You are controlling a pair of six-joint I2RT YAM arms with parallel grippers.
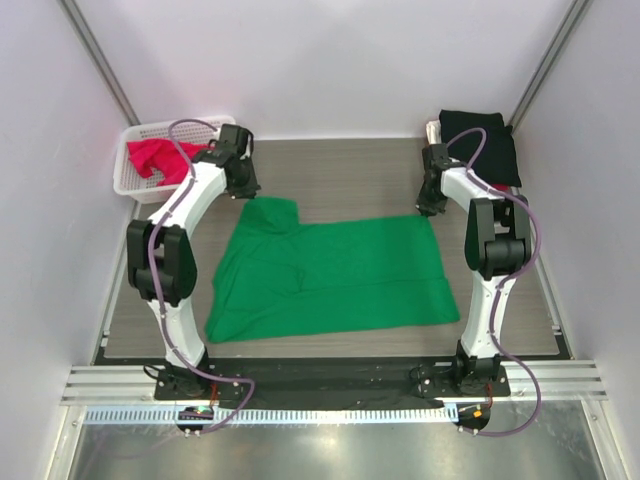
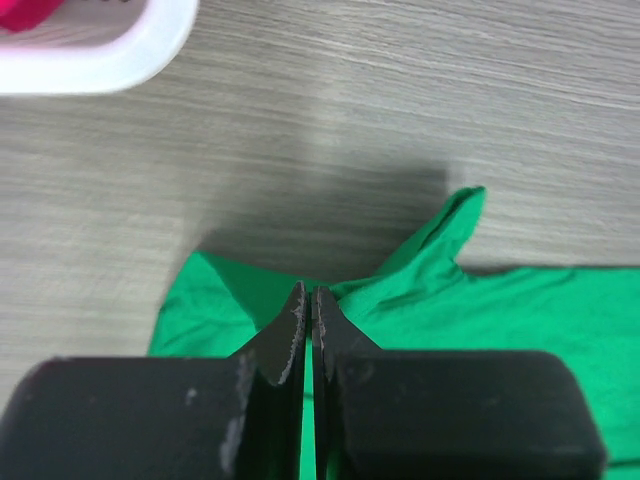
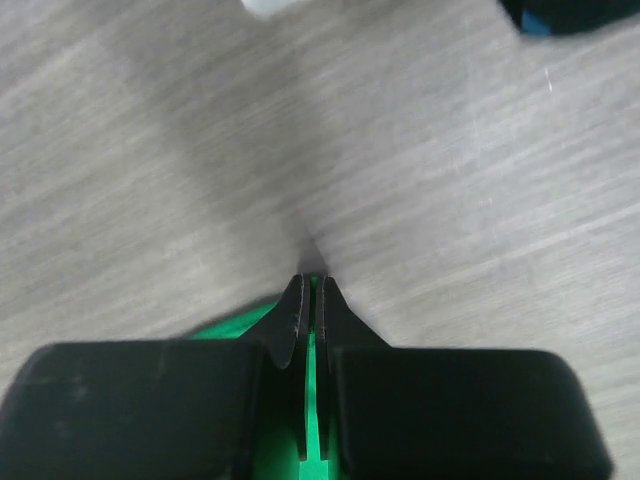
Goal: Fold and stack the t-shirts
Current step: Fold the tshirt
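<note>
A bright green t-shirt (image 1: 330, 275) lies spread on the wooden table, its upper left part held up by my left gripper. My left gripper (image 1: 245, 190) is at the shirt's far left corner. In the left wrist view its jaws (image 2: 308, 295) are closed with green cloth (image 2: 500, 310) in the slit. My right gripper (image 1: 428, 208) is at the far right corner. Its jaws (image 3: 312, 283) are shut on the green edge (image 3: 235, 322). A red-pink t-shirt (image 1: 155, 158) lies in the basket. A folded black t-shirt (image 1: 480, 140) sits at the back right.
The white lattice basket (image 1: 125, 175) stands at the back left, close to my left arm; its rim (image 2: 100, 70) shows in the left wrist view. Bare wooden tabletop (image 1: 350, 175) lies behind the green shirt. White walls enclose the table.
</note>
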